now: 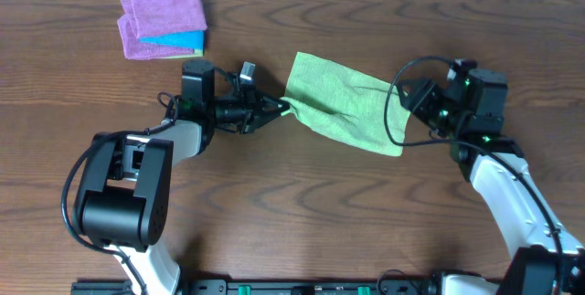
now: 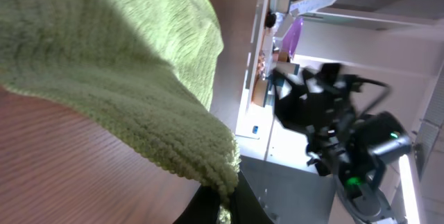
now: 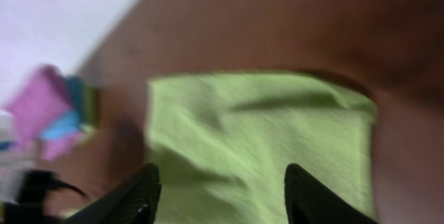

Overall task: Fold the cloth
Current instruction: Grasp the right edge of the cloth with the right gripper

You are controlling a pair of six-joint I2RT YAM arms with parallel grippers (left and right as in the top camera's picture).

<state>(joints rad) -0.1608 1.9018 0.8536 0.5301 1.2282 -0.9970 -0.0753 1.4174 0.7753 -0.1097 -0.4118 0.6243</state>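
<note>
A light green cloth (image 1: 340,101) lies on the wooden table in the middle of the overhead view, spread slantwise. My left gripper (image 1: 279,108) is shut on the cloth's left corner; in the left wrist view the cloth (image 2: 125,71) hangs from the pinched jaws (image 2: 225,207). My right gripper (image 1: 413,103) is open at the cloth's right edge. In the right wrist view its two black fingers (image 3: 222,193) are spread apart above the cloth (image 3: 257,141), holding nothing.
A stack of folded purple, blue and yellow cloths (image 1: 164,19) sits at the back left of the table and shows blurred in the right wrist view (image 3: 48,113). Black cables loop by the right arm (image 1: 398,103).
</note>
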